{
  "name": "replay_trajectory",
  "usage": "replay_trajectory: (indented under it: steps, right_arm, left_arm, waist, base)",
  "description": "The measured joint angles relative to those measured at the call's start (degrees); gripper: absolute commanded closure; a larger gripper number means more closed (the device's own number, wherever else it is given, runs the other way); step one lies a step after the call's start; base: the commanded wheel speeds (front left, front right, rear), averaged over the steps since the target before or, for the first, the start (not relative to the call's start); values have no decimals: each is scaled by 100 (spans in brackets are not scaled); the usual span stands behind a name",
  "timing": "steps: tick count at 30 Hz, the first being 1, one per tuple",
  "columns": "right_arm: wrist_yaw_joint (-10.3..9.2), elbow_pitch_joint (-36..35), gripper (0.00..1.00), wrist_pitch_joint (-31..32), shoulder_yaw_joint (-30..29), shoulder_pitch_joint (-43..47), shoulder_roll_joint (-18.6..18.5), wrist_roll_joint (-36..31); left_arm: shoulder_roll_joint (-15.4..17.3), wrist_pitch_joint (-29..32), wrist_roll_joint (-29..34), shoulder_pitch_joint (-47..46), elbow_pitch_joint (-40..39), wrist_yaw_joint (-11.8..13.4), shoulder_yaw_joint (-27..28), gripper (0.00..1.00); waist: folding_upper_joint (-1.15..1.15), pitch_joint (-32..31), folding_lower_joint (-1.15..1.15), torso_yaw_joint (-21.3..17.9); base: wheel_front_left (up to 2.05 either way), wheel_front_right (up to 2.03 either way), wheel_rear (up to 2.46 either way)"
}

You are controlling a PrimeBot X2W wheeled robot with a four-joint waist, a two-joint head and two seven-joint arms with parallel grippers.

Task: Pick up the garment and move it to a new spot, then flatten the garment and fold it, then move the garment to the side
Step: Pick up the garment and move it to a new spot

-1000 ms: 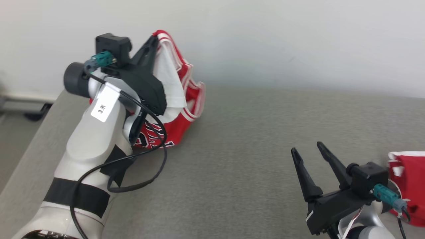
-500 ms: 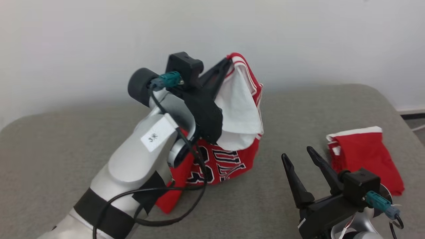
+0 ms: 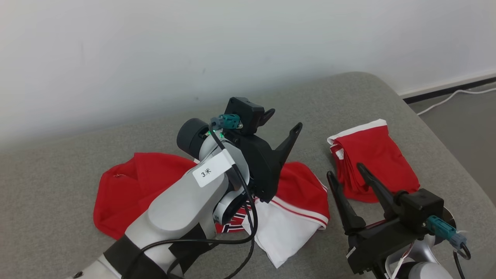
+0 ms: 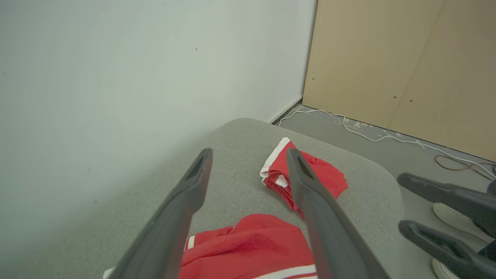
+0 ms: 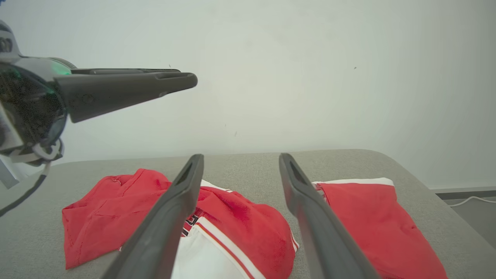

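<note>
— Since the garment (image 3: 128,190) lies crumpled on the middle of the grey cushion (image 3: 58,174), free of both tools, we judge that flattening is the step in hand.

— We agree. Our left gripper (image 3: 285,119) hangs above it, fingers spread and empty; our right gripper (image 3: 345,170), near the front edge, is spread too.

— Next we must take two corners, one for each gripper, and pull them apart.

— And we keep off the folded red piece (image 3: 372,162) by the right edge.

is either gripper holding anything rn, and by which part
Nothing is held. The left gripper stands open above the crumpled red jersey, and the right gripper is open and empty.
</note>
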Motion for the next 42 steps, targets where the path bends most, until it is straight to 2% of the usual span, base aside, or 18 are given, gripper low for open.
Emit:
replay_trajectory:
  steps: [6,16,20,23,28,33,38,42]
  right_arm:
    - [-4,60,0,-58,-88,1,-4,3]
    - [-47,116,0,-157,-197,19,-58,18]
    - [-55,152,0,-203,-219,144,-64,19]
    - [-60,190,0,-226,-252,162,-71,35]
    - [-123,263,0,-276,-397,270,-99,90]
    - [-207,443,0,-303,-475,421,-125,91]
    - [-285,541,0,-307,-479,600,-109,98]
    - [-365,536,0,-308,-552,812,-108,98]
  left_arm:
    - [8,1,-291,-221,58,52,-218,0]
    - [9,-87,-655,-341,387,94,-231,0]
    - [9,-307,-734,-304,545,102,-18,0]
    - [52,-546,-735,-227,543,209,223,0]
    - [390,-893,-792,165,349,408,511,0]
    - [835,-1226,-929,941,24,534,700,0]
    - [1438,-1650,-892,1701,-448,603,971,0]
    - [1785,-1744,-880,2320,-836,616,1346,0]
  waist:
    - [1,128,0,-4]
    - [1,82,0,397]
    - [1,24,0,582]
    - [1,-38,0,709]
    - [1,-156,0,901]
    - [0,-303,0,1056]
    - [0,-450,-1,1176]
    - [0,-537,0,1277]
  base:
    - [0,0,0]
    - [0,0,0]
    - [0,0,0]
    - [0,0,0]
    - [0,0,0]
    - [0,0,0]
    - [0,0,0]
    - [0,0,0]
